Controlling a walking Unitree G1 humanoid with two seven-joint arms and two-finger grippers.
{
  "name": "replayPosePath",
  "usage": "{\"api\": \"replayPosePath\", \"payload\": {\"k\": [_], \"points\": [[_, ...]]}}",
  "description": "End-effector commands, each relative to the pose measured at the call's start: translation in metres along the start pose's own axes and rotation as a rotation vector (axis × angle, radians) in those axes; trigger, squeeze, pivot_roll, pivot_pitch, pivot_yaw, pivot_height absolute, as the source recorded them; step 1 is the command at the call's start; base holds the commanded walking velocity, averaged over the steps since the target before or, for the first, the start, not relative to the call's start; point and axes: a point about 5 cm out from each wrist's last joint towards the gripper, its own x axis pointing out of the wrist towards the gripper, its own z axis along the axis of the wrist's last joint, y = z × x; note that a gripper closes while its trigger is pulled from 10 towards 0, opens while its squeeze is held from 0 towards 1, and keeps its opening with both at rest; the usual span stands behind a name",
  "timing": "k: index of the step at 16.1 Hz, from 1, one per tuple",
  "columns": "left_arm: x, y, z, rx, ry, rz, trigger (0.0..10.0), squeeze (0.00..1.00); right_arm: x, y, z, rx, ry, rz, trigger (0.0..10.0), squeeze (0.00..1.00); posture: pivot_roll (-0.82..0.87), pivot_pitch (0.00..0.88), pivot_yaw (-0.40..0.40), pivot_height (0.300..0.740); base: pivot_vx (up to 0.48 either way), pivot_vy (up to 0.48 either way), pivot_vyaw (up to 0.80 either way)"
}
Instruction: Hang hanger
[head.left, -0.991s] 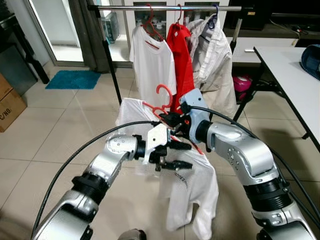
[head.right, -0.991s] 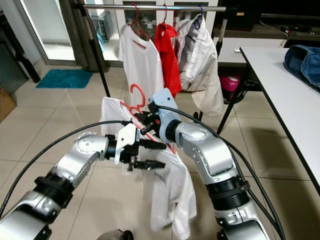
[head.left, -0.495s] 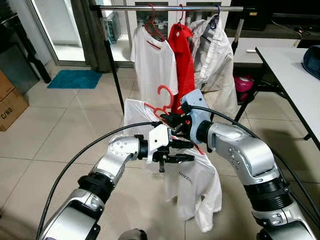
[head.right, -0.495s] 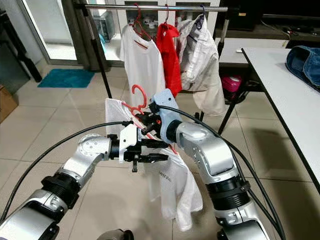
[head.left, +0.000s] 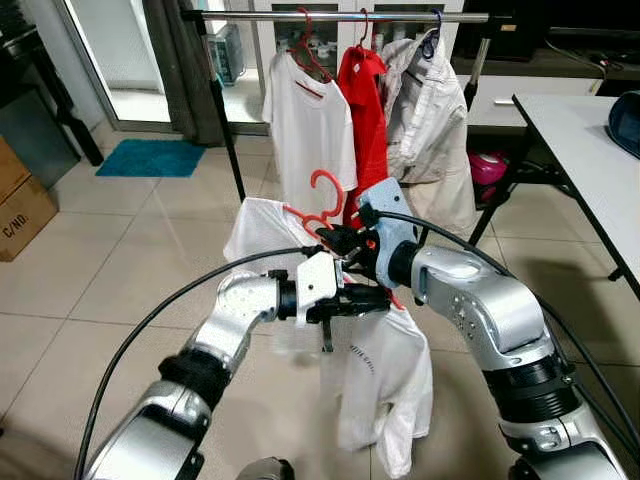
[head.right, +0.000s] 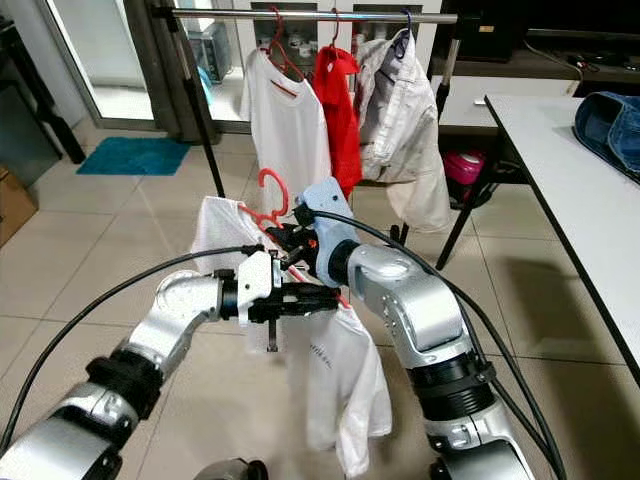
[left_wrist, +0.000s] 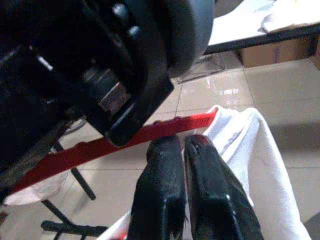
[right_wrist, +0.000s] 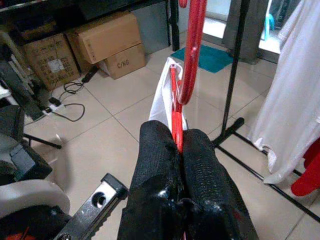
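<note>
A red hanger (head.left: 328, 190) carries a white T-shirt (head.left: 375, 370) in mid-air, in front of the clothes rail (head.left: 330, 16). My right gripper (head.left: 338, 240) is shut on the red hanger's neck just under the hook, as the right wrist view shows (right_wrist: 179, 137). My left gripper (head.left: 378, 298) reaches in from the left, level with the shirt's chest below the hanger's arm. Its fingers are shut, with their tips just under the red hanger bar (left_wrist: 165, 129) beside the shirt's shoulder (left_wrist: 250, 150). Nothing can be made out between them.
On the rail hang a white T-shirt (head.left: 305, 130), a red garment (head.left: 365, 110) and a beige jacket (head.left: 430, 110). A white table (head.left: 590, 150) stands at the right. A cardboard box (head.left: 20, 205) and a blue mat (head.left: 150, 158) lie on the tiled floor at the left.
My left gripper's fingers have gone from open to shut. The shirt has shifted and spread on its left shoulder. My right gripper keeps its hold.
</note>
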Motion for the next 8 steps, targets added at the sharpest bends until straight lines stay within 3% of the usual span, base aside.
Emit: {"api": "replayPosePath", "payload": {"k": [1, 5, 6, 7, 8], "points": [[-0.001, -0.006, 0.003, 0.018, -0.034, -0.006, 0.0, 0.00, 0.000, 0.005, 0.022, -0.043, -0.081, 0.017, 10.0, 0.00, -0.09, 0.000, 0.100, 0.740, 0.000, 0.000, 0.00], [-0.011, -0.016, 0.000, 0.091, -0.009, -0.014, 0.0, 0.00, -0.001, 0.003, 0.020, -0.040, -0.079, 0.005, 10.0, 0.00, -0.09, 0.000, 0.100, 0.740, 0.000, 0.000, 0.00], [-0.013, -0.015, -0.002, 0.157, 0.025, 0.026, 9.2, 0.00, 0.000, 0.002, 0.020, -0.040, -0.077, 0.005, 10.0, 0.00, -0.08, 0.000, 0.094, 0.740, 0.000, 0.000, 0.00], [-0.014, -0.012, -0.002, 0.199, 0.036, 0.054, 10.0, 0.00, 0.000, 0.002, 0.020, -0.041, -0.077, 0.005, 10.0, 0.00, -0.08, 0.000, 0.093, 0.740, 0.000, 0.000, 0.00], [-0.014, -0.010, -0.001, 0.233, 0.031, 0.078, 10.0, 1.00, 0.001, 0.002, 0.020, -0.043, -0.077, 0.008, 10.0, 0.00, -0.08, 0.000, 0.091, 0.740, 0.000, 0.000, 0.00]]}}
